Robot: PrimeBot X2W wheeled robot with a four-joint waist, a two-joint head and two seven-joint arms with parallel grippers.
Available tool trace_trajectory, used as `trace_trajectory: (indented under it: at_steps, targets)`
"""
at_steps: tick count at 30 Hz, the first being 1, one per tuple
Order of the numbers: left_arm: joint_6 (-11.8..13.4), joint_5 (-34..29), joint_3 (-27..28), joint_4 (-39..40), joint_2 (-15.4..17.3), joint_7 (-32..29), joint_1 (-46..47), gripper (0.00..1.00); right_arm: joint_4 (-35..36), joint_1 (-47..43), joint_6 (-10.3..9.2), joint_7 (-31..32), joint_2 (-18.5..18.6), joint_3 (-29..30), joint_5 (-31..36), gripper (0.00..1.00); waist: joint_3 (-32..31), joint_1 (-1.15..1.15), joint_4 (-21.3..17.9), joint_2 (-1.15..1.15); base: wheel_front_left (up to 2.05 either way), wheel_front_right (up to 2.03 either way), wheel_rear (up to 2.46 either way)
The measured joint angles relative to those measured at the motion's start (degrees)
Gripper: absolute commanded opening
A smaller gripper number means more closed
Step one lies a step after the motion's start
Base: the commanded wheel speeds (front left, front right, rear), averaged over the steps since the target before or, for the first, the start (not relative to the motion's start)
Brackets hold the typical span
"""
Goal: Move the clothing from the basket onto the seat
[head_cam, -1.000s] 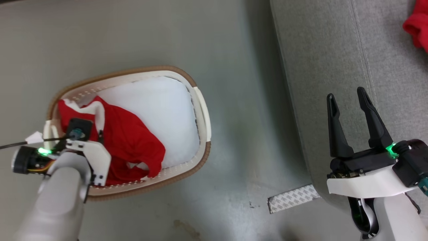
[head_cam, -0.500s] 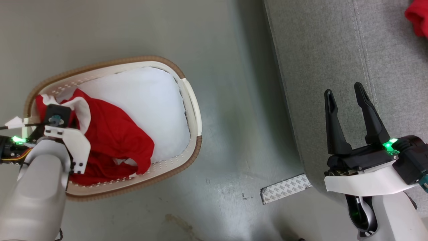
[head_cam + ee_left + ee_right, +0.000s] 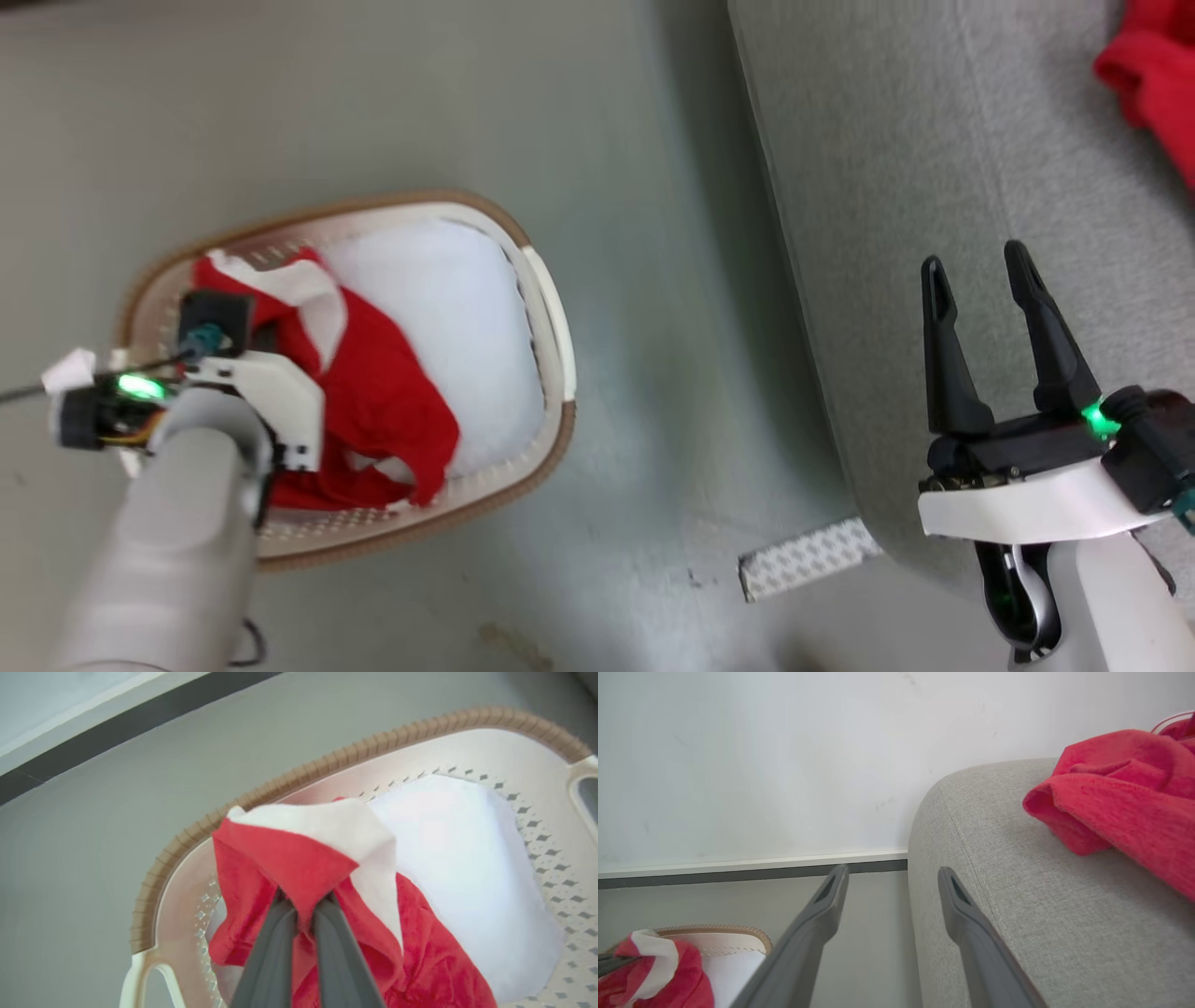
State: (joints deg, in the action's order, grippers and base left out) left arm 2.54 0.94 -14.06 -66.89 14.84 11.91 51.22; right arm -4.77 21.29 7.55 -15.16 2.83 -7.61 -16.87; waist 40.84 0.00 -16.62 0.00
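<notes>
Down at the basket's left end, the left hand has its two long dark fingers pressed together on a fold of the bright red, soft fleecy garment with a broad white collar, and the cloth bunches into a peak over the fingertips. The red garment is pinched but not lifted clear. Most of it lies slumped inside the oval white perforated plastic basket with a brown ribbed rim, covering its left half. Beside it, filling the basket's right half, sits a plain smooth white pad, puffy and round-cornered, which is no part of the job.

The basket stands on a dull grey-green floor, apart from the large light grey sofa of coarse woven fabric with rounded edges and stitched seams. Over the sofa's near left edge the right hand hangs with fingers spread wide and nothing between them. Farther back, well in from that left edge, a second red garment of the same nubbly fleece lies crumpled on the seat.

I judge the task roughly half done: one piece is delivered, and one is gripped but yet to be raised, carried across and dropped. The limp cloth will likely trail and may snag the rim.
</notes>
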Motion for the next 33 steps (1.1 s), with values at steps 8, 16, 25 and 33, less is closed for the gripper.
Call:
trace_trajectory:
  at_steps: [8, 16, 25, 33]
  targets:
    - [-2.1, 4.4, 1.7, 6.2, -5.6, 3.0, -7.3, 0.00, -2.8, -3.2, 0.00, 0.0, 0.0, 0.8, 3.1, 1.00, -9.5, -0.01, 2.5, 0.00, 0.00, 0.00, 0.00]
    - [-3.3, 7.4, 2.3, 20.3, -8.2, 3.2, -19.6, 0.00, -6.0, -9.1, 0.01, 0.0, -0.1, 0.7, 4.4, 1.00, -22.4, -0.02, 5.2, 0.00, 0.00, 0.00, 0.00]
    - [-3.6, 10.3, 2.9, 36.4, -7.9, 1.3, -33.3, 0.00, -7.8, -14.8, 0.00, 0.0, 0.0, -1.2, 6.3, 1.00, -36.7, -0.04, 6.4, 0.00, 0.00, 0.00, 0.00]
    - [-3.5, 11.8, 2.3, 56.6, -6.7, -6.7, -39.8, 0.00, -7.1, -14.4, 0.00, 0.0, 0.0, -9.2, 8.3, 1.00, -42.8, -0.03, 6.9, 0.00, 0.00, 0.00, 0.00]
